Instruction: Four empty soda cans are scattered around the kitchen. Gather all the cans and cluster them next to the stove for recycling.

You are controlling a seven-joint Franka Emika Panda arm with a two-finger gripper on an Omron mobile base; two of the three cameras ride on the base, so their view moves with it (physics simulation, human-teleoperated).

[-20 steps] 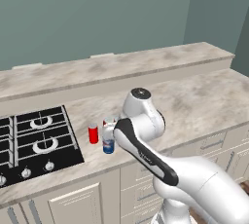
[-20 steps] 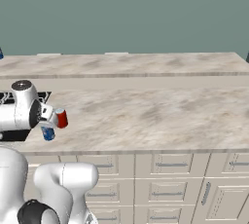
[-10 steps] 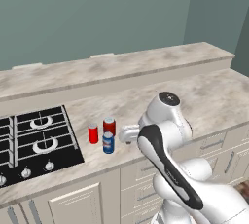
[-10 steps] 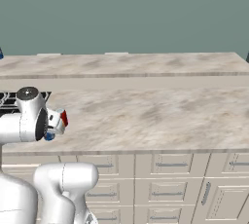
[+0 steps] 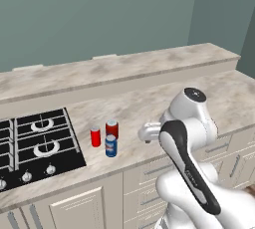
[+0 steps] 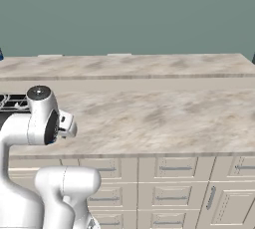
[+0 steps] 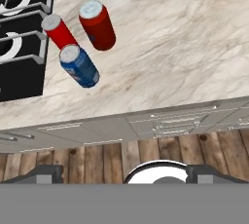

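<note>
Empty and wide open, the hand [image 5: 145,134] hangs beside three soda cans [image 5: 110,145] standing close together on the bench [image 5: 149,108], right by the stove [image 5: 40,143] for recycling.

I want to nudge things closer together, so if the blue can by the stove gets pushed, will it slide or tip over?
The blue can stands upright and tall for its base, so a high push would probably tip it. Its round side suggests it would then roll. The two red cans stand close by, so it might knock them.
</note>
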